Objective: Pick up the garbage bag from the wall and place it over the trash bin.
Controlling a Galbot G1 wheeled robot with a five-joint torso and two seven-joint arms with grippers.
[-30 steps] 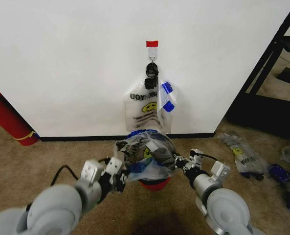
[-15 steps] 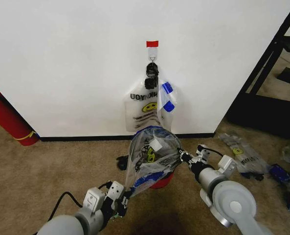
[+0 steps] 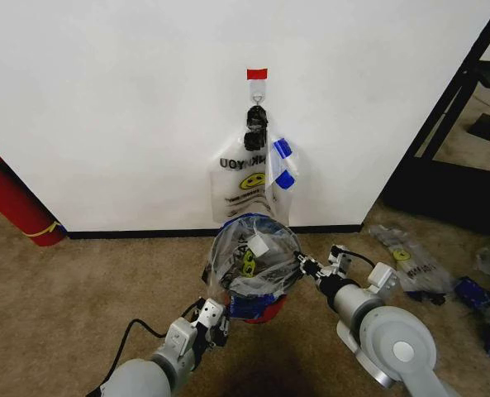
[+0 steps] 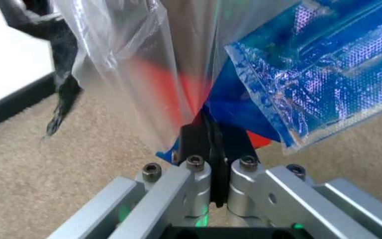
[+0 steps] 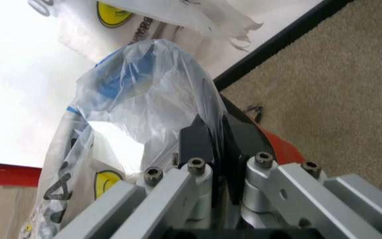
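- The white wall (image 3: 129,107) is seen beyond both grippers, edged by a black baseboard (image 3: 137,234) where it meets the tan carpet (image 3: 71,289).
- A red fire extinguisher (image 3: 13,203) is leaned at the wall, well off to the left of the left gripper.
- Further smiley bags (image 3: 246,178) are hung from a metal hook (image 3: 257,106) under a red tape strip (image 3: 257,74), above and beyond the grippers (the blue patches face right).
- The garbage bag (image 3: 253,260) is held stretched between the two grippers, its open mouth spread round over the trash bin (image 3: 257,310); yellow smiley print is seen through the thin plastic.
- Of the trash bin, little more than the red band at the base is seen, under the bag and between the two grippers.
- More bags (image 3: 414,265) are scattered on the carpet to the right of the right gripper.
- The left gripper (image 3: 220,324) is placed at the bag's near-left lower edge; in the left wrist view its fingers (image 4: 194,142) are pressed together on a fold of clear and blue plastic.
- The right gripper (image 3: 306,266) is placed at the bag's right rim; in the right wrist view its black fingers (image 5: 198,137) are closed tight on the film (no gap is seen between them).
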